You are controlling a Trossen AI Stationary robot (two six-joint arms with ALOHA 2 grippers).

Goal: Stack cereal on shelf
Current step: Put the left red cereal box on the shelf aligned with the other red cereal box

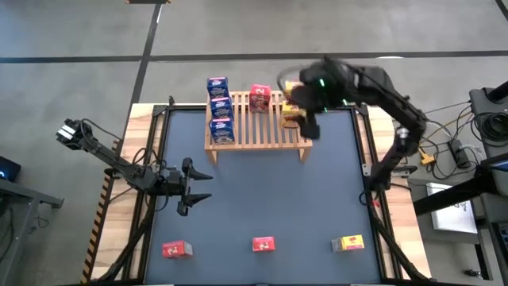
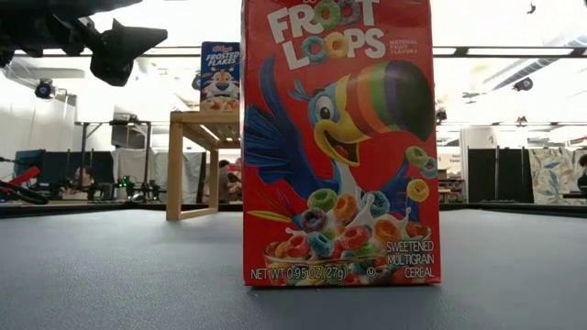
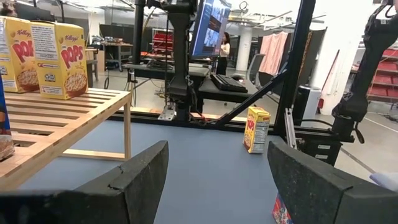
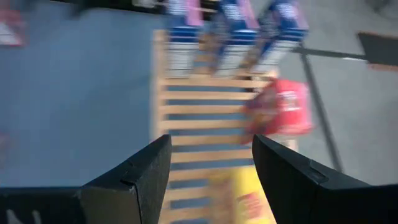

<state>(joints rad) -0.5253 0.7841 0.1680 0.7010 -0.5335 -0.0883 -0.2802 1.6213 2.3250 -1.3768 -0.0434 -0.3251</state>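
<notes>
Nine cereal boxes are counted in the high view. Three blue boxes are lined up on the left part of the wooden shelf, one red box is set at its middle, and two yellow boxes are seen at its right end, partly hidden by the right arm. Three more are left near the front edge of the worktop, well apart from one another: a red box, a second red box and a yellow box.

The right claw is held above the right end of the shelf. Its fingers are seen apart in its wrist view, with a yellow box on the shelf showing between them. The left claw is held over the left part of the worktop, its fingers spread wide and nothing gripped or touched.

The worktop is covered by a blue-grey mat edged with a dark frame. Beyond it, a workshop is seen with desks, a screen, dark stands, cables and a person standing far off.
</notes>
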